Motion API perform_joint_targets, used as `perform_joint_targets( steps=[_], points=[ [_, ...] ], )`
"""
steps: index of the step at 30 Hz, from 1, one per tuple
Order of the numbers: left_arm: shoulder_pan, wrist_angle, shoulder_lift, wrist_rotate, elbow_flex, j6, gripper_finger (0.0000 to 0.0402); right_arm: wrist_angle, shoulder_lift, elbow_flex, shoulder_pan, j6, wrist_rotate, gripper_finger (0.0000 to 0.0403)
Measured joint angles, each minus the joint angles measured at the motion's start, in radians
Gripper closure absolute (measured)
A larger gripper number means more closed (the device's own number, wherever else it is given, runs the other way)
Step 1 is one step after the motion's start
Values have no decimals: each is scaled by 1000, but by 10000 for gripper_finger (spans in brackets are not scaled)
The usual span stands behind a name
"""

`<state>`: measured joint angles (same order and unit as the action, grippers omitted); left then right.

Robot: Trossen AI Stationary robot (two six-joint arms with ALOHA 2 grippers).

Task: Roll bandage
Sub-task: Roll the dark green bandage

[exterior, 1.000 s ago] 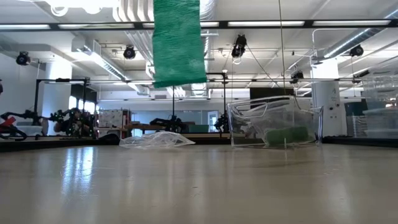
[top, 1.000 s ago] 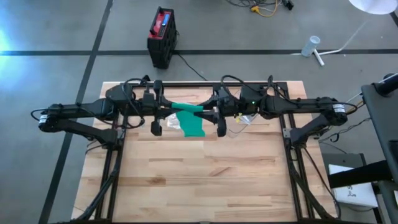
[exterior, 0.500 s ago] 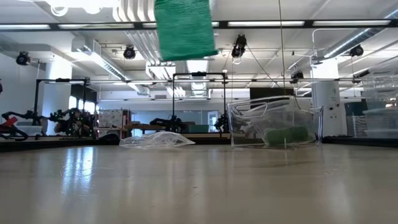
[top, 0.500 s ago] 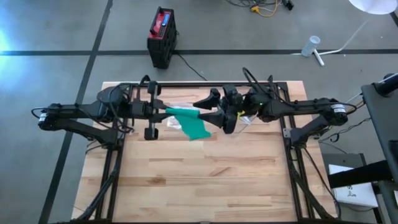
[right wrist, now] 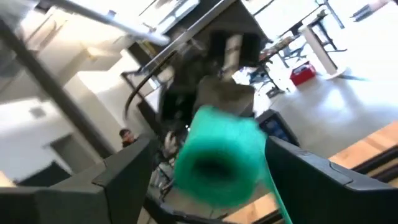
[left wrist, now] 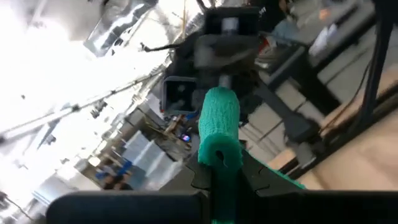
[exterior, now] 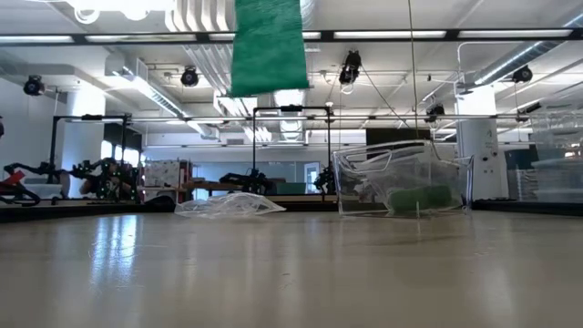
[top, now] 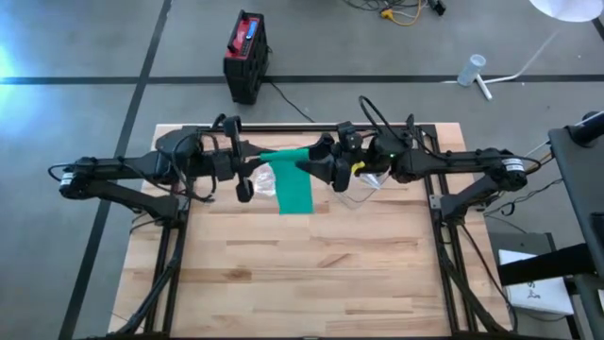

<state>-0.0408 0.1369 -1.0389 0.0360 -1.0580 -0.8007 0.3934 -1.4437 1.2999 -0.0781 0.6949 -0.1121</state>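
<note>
- Up in the air over the back of the table [top: 311, 283], the left gripper [left wrist: 219, 180] is pinched tight on the green bandage [top: 293, 184].
- Part is already rolled into a fat tube; a flat tail hangs down, not yet rolled.
- The right gripper [right wrist: 208, 171] faces the roll's end, its fingers [right wrist: 311, 177] spread wide on both sides, not squeezing it.
- Farther back sit a clear box [exterior: 401, 187] and a crumpled plastic wrapper [exterior: 228, 205].

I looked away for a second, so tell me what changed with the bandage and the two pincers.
The right pincer let go and now stands open around the green bandage roll end. The hanging tail swung and hangs straighter. The left pincer stays shut on the roll. The clear container stayed put.
</note>
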Motion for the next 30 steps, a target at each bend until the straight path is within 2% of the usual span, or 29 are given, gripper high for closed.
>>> perform_joint_targets(
  steps=[3, 7, 11, 17, 23, 30],
  points=[
    [-6, -2, 0, -1, 0, -87, 391, -31, 0, 9, -21, 49, 7, 111],
    [-32, 2, -3, -8, -3, -107, 391, -93, 0, 20, -29, 66, 0, 119],
    [-53, -15, -5, -87, -3, -149, 391, -90, 0, 22, -31, 112, 0, 121],
    [-69, -29, -4, -158, -3, -341, 391, -105, 0, 22, -25, 192, 8, 120],
    [-69, -69, -14, -174, -4, -651, 391, -108, 0, 22, -14, 302, 12, 124],
    [-72, -41, -45, -213, -4, -721, 391, -145, 0, 21, 10, 290, 76, 141]
  ],
)
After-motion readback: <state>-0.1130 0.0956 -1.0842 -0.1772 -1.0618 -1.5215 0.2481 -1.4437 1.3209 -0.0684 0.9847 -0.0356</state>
